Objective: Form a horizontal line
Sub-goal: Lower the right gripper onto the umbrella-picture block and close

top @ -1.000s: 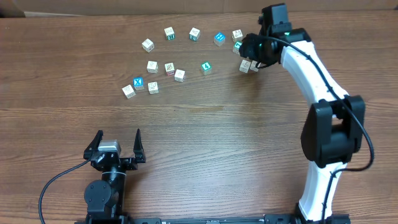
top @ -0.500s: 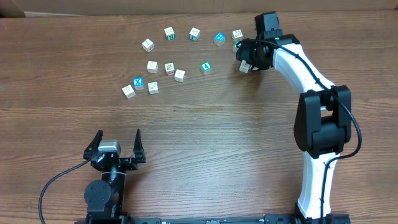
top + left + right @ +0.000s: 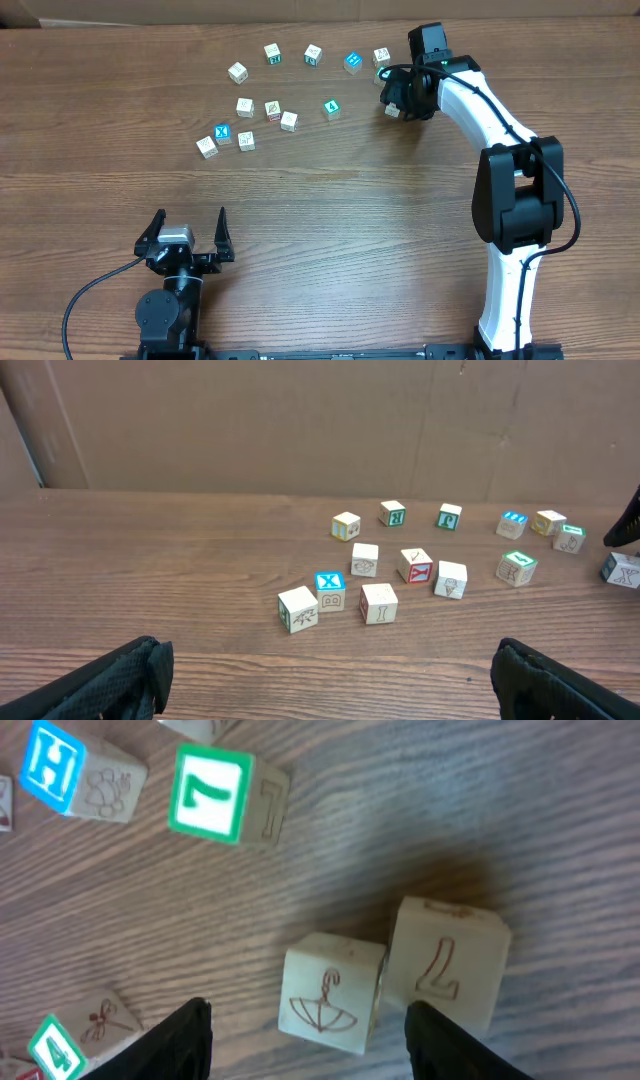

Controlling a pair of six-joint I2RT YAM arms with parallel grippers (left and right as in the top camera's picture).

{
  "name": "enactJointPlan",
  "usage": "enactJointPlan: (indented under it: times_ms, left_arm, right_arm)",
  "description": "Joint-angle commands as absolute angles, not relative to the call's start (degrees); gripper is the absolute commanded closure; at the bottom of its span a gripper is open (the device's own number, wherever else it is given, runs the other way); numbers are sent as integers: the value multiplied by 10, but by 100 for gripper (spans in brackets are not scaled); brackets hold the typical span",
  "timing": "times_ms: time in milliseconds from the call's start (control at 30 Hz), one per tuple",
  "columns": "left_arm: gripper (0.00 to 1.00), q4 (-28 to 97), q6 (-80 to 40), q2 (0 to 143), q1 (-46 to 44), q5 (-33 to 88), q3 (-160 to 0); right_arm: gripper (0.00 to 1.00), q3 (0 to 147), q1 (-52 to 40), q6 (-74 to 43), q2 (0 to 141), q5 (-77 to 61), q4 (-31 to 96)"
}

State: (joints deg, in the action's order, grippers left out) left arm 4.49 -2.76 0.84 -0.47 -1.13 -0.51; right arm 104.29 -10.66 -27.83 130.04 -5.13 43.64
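Two whitish cubes touch side by side: an umbrella cube (image 3: 330, 992) and an "L" cube (image 3: 445, 965). In the overhead view only one of them shows clearly, a pale cube (image 3: 393, 109) under the arm. My right gripper (image 3: 315, 1050) is open and reaches down over them, with the umbrella cube between its fingers and the "L" cube at the right finger. It also shows in the overhead view (image 3: 405, 92). A green-faced "7" cube (image 3: 215, 795) lies apart, beyond them. My left gripper (image 3: 188, 232) is open and empty near the front edge, far from the cubes, as its wrist view (image 3: 328, 655) shows.
Loose cubes are scattered across the far table: an arc at the back from a pale one (image 3: 237, 71) to a blue one (image 3: 352, 62), a middle group (image 3: 272, 109) and a left group with a blue "X" cube (image 3: 223, 133). A cardboard wall (image 3: 300, 420) stands behind.
The right arm has lowered its gripper and settled over the two touching cubes; they have shifted slightly. The left arm has not moved.
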Motion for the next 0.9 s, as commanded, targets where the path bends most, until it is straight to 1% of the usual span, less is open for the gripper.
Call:
enactJointPlan:
  times_ms: [0,400,467,567,867]
  left_arm:
    - [0,43,-17,3,-8,-15,-3]
    - [1,43,-17,3,-8,-15,-3]
    - [0,43,-17,3,-8,-15,-3]
    - [0,43,-17,3,-8,-15,-3]
    - [0,43,-17,3,-8,-15,-3]
  right_arm:
    - [41,1042,-109,-288,1303,-43,449]
    - [40,1040,-109,-292,1322,0,444]
    - [37,1038,-109,-292,1322,13,430]
    - [35,1038,-109,-292,1322,15,411]
    - [35,1027,-121,-287,1322,15,407]
